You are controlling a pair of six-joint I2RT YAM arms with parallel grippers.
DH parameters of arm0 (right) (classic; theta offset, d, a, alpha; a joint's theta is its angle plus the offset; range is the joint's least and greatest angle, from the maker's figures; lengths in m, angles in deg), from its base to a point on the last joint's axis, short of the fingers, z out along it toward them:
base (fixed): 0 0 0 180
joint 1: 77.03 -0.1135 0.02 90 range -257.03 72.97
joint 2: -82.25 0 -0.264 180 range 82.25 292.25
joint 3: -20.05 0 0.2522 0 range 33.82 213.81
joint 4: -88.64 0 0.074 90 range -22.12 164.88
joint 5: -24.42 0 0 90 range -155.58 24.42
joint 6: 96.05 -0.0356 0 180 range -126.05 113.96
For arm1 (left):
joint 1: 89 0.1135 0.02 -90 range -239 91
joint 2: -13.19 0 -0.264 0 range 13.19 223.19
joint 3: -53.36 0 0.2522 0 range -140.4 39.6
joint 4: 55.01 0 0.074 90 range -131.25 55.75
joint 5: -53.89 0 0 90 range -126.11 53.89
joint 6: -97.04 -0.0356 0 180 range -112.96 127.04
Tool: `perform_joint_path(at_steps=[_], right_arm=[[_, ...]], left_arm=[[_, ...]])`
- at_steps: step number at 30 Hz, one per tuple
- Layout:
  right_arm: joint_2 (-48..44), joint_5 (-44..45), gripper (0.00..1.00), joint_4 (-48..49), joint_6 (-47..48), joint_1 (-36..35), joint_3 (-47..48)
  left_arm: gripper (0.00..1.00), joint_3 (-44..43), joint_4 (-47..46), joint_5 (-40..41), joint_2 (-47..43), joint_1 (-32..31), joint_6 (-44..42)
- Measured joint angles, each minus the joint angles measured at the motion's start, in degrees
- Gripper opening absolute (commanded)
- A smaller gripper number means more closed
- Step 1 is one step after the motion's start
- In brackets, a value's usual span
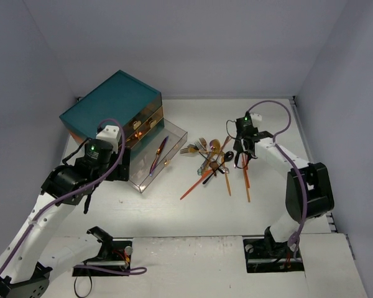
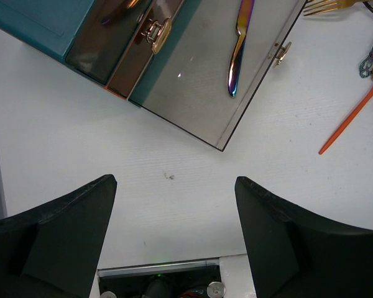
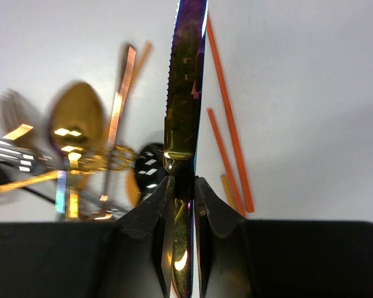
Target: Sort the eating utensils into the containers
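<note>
The teal chest (image 1: 112, 102) stands at the back left, its lowest clear drawer (image 1: 174, 139) pulled out. An iridescent knife (image 1: 157, 155) lies in that drawer and also shows in the left wrist view (image 2: 238, 49). A pile of forks and spoons (image 1: 208, 155) lies mid-table, with orange chopsticks (image 1: 245, 177) beside it. My right gripper (image 3: 183, 186) is shut on a second iridescent knife (image 3: 185, 93) at the pile's right side (image 1: 239, 156). A gold spoon (image 3: 76, 118) and orange chopsticks (image 3: 227, 118) lie below it. My left gripper (image 2: 174, 211) is open and empty over bare table in front of the drawer (image 2: 193, 93).
Two upper drawers with gold knobs (image 2: 155, 34) are shut above the open one. One orange chopstick (image 2: 351, 115) lies to the right of the drawer front, and a gold fork (image 2: 326, 6) beyond it. Grey walls close in the table on three sides.
</note>
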State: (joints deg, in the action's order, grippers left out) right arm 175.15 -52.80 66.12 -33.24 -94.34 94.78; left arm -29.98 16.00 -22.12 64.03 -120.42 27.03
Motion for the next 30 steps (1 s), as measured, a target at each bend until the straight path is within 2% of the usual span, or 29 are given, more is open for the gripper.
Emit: perform_joint_path(at_steps=[4, 9, 16, 19, 22, 24, 26, 30], right_arm=[[-5.4, 0.3, 0.0, 0.2, -2.5, -3.1, 4.0], [-4.7, 0.3, 0.0, 3.5, -9.0, -14.5, 9.0], [9.0, 1.0, 0.0, 9.8, -18.8, -29.0, 18.5], [16.1, 2.3, 0.01, 12.0, -21.9, -32.6, 23.9], [22.2, 3.7, 0.11, 13.7, -25.4, -35.3, 28.1], [26.0, 4.3, 0.28, 14.1, -27.1, -36.1, 30.4], [29.3, 4.7, 0.39, 14.5, -28.2, -36.4, 32.1], [31.7, 5.7, 0.52, 14.2, -28.1, -36.4, 32.7]], left_arm=[[0.74, -0.5, 0.0, 0.9, 0.4, 0.0, 0.0], [0.74, -2.0, 0.0, 1.5, 0.7, 0.0, 0.0], [0.74, -2.8, 0.1, 2.6, -0.3, 0.0, -0.4], [0.74, -3.2, 0.2, 2.8, -0.9, 0.1, -0.4], [0.74, -3.2, 0.5, 2.8, -1.5, 0.1, -0.4], [0.74, -3.2, 0.7, 2.6, -1.9, 0.1, -0.4], [0.74, -3.2, 1.0, 2.5, -2.3, 0.1, -0.4], [0.74, -3.2, 1.8, 2.3, -3.8, 0.1, -0.3]])
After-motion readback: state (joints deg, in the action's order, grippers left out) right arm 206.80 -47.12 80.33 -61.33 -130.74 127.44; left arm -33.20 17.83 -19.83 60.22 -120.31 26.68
